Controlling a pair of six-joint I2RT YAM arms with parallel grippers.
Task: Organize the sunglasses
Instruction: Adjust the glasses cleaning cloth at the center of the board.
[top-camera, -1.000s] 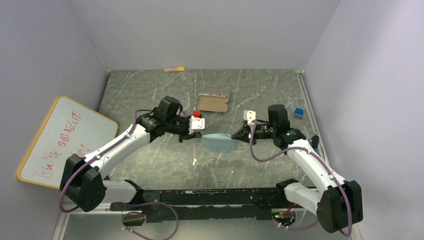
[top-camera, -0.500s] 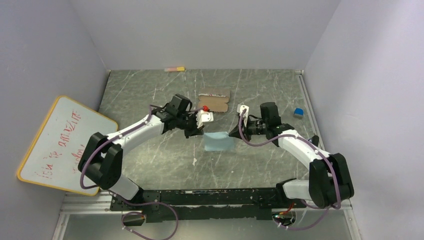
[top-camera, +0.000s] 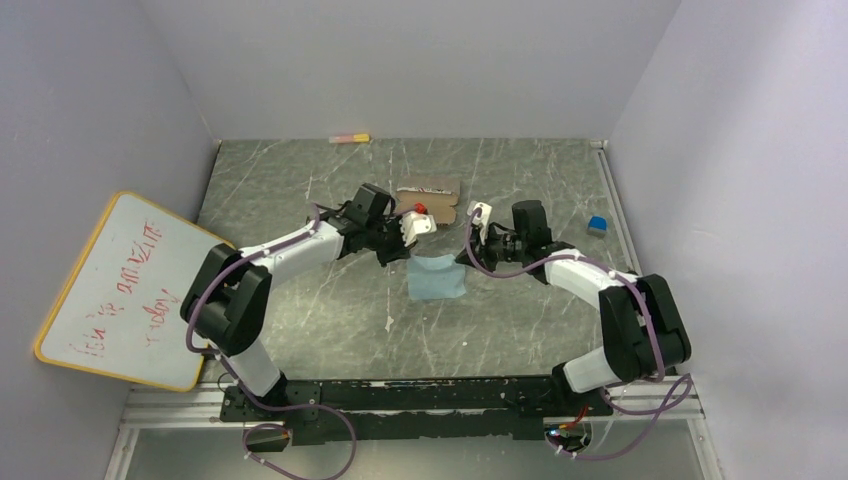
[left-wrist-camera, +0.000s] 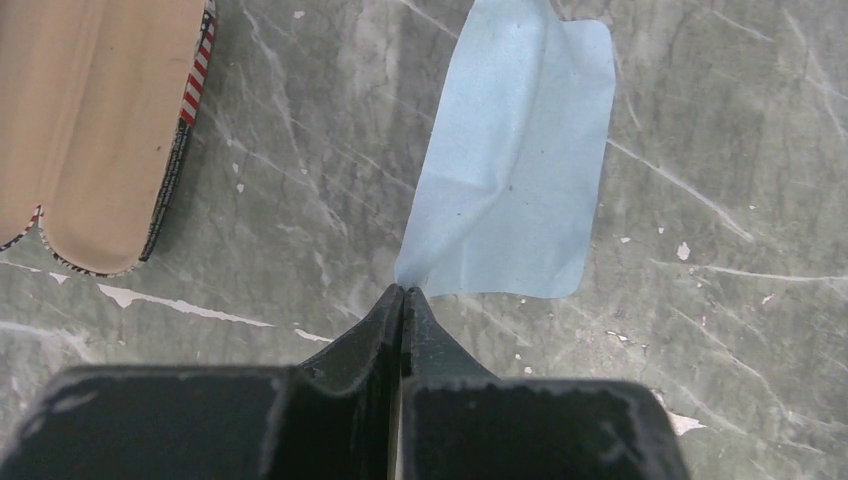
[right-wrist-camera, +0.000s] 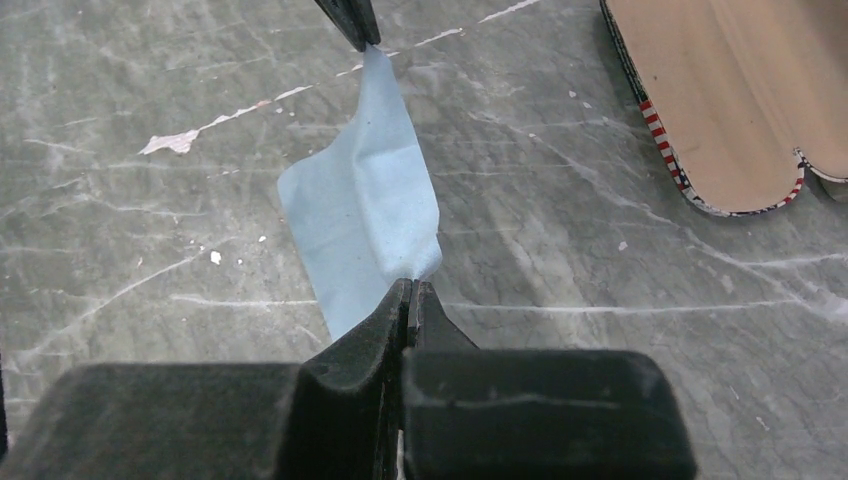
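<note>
1. Both arms had stretched farther across the table (top-camera: 300, 190) than a second earlier, toward the open case (top-camera: 428, 198). The light-blue cloth (top-camera: 437, 277) had travelled a little way with them and lay flatter.
2. We found the left gripper (left-wrist-camera: 402, 292) clenched on one far corner of the cloth, its jaws pressed together with only fabric between them. The right gripper (right-wrist-camera: 410, 285) was pinched tight on the other far corner in the same way. The cloth rose to each grip in a soft ridge, and the rest of it lay on the marble-patterned surface.
3. We could not find the sunglasses in any of the three views. Whether they lay outside the frames or were hidden, we could not tell.
4. We judged that sunglasses would be light and stiff in the frame, with loose hinged arms and lenses that scratch and smudge easily. Hard fingers would likely slip on glossy plastic. We would therefore take hold across the bridge or on an arm close to its hinge, never on a lens, and close gently.
5. The case lay just beyond the cloth, spread open with its tan lining upward and a striped printed edge showing. The parts of the lining we could see held nothing. It seemed the likely place for a pair.
</note>
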